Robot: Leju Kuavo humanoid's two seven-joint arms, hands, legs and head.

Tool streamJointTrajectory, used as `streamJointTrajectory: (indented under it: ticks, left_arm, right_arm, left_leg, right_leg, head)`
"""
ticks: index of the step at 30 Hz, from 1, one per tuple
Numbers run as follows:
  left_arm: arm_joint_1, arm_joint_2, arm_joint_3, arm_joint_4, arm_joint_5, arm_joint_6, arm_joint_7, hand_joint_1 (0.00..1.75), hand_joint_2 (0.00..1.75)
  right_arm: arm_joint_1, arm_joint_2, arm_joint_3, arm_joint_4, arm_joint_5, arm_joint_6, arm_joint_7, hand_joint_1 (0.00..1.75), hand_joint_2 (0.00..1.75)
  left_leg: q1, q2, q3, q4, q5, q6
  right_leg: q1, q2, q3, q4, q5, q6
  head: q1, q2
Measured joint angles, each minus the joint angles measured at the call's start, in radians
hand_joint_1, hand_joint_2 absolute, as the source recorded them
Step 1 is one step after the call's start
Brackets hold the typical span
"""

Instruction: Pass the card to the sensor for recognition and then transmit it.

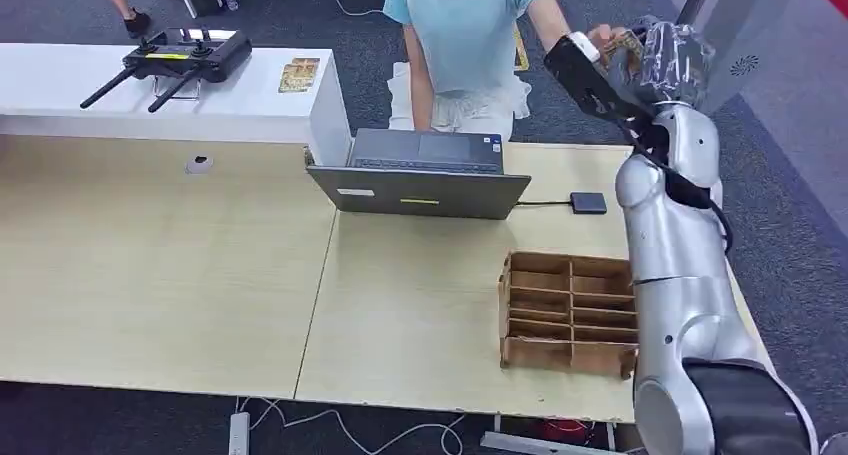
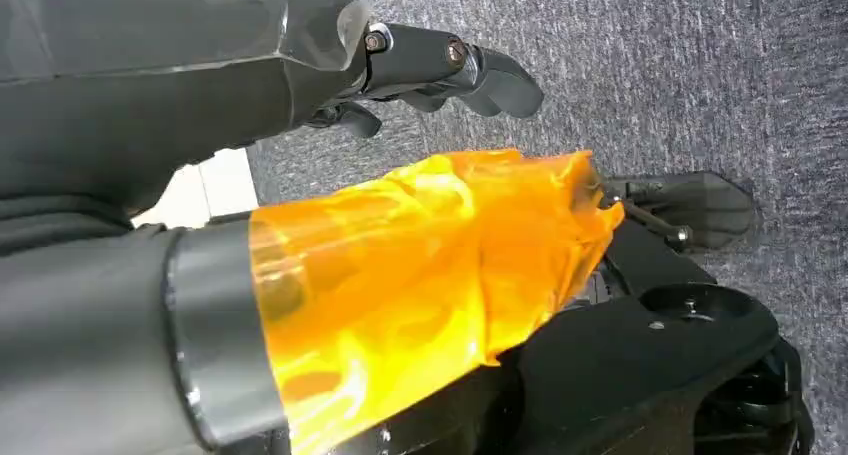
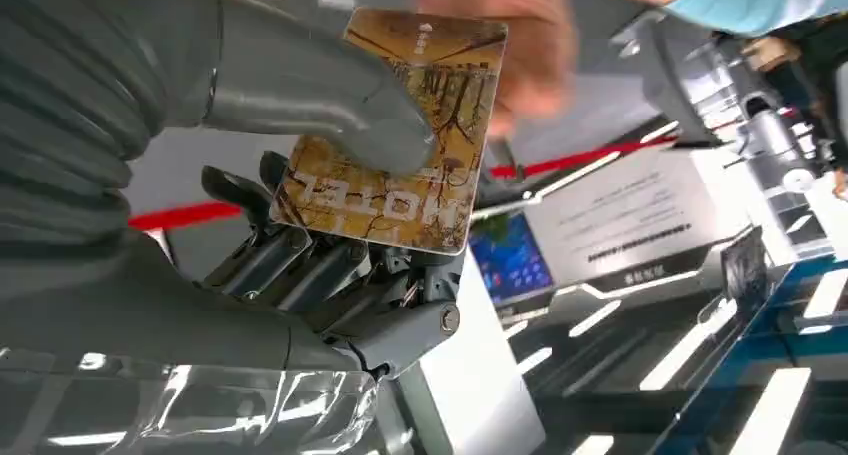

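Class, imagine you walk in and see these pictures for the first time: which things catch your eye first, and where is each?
First, the raised right hand gripping a brown patterned card under its thumb, held up toward a person's hand reaching for it at the table's far right. Next, the open laptop at the back of the wooden table, and the divided cardboard tray beside the right arm.

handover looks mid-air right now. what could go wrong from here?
1. The right hand pins the card with the thumb on its face; the person's hand reaches its far edge, blurred. Releasing early could drop it; holding on means a tug.
2. The handover is beyond the table edge, over carpet, so a dropped card would probably land on the floor.
3. The raised right arm is close to the person, so any sudden move risks contact.
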Motion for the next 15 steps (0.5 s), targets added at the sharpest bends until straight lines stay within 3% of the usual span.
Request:
streamJointTrajectory:
  ticks: [15]
  left_arm:
    - [0.000,0.015,0.000,0.000,0.008,0.015,0.005,0.00,0.00]
  right_arm:
    - [-0.035,0.032,-0.208,-0.047,-0.331,0.165,-0.043,1.75,1.75]
  left_leg:
    - [0.000,0.000,0.000,0.000,0.000,0.000]
  right_leg:
    - [0.000,0.000,0.000,0.000,0.000,0.001]
  head:
    - [0.000,0.000]
